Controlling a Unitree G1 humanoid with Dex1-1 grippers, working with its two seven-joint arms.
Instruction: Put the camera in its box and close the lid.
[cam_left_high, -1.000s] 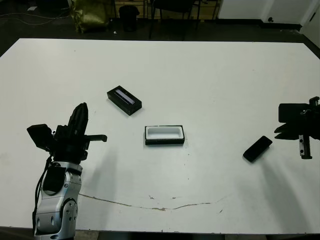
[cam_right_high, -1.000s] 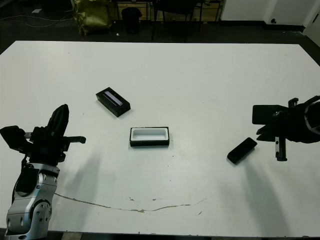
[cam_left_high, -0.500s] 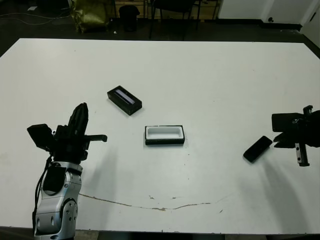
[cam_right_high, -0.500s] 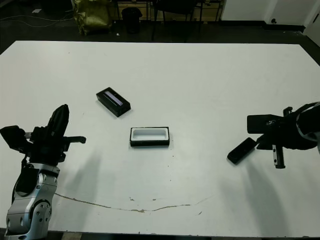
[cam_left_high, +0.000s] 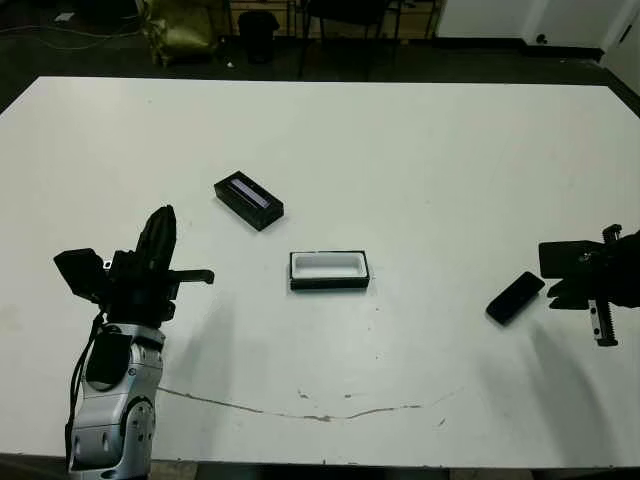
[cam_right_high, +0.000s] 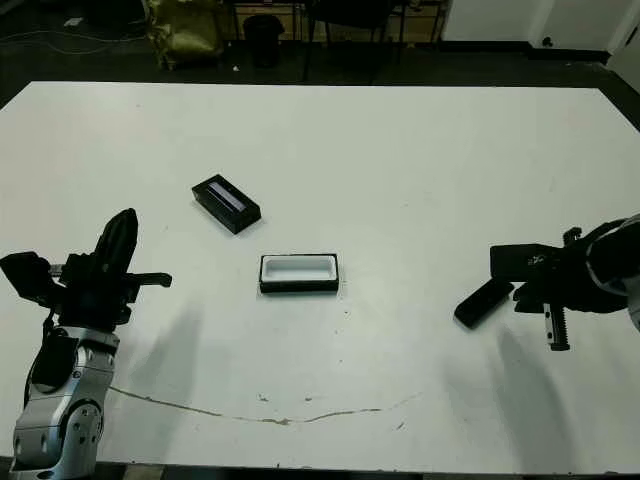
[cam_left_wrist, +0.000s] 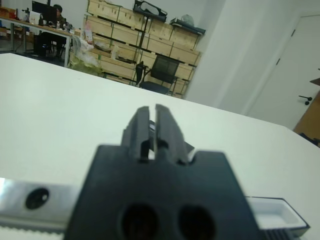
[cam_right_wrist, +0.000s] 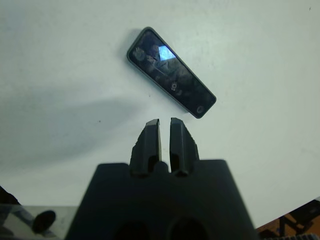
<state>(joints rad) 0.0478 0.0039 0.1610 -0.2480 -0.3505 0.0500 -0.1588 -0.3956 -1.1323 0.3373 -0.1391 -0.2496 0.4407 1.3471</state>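
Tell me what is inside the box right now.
The box holds nothing visible: only its white lining shows. The camera lies on the table near the right hand, and the lid sits apart. The near wall hides a thin strip of the floor.

Glossy black face on the camera (cam_right_wrist: 171, 85), catching a bright patch of reflected light. The desk (cam_left_high: 420, 160) is smooth matt white, scuffed by a thin brownish crack near the front edge. The box (cam_left_high: 329, 270) shows a matt white lining; the lid (cam_left_high: 248, 200) carries a shiny pale stripe. Left forearm (cam_left_high: 112, 400), brushed silver metal.
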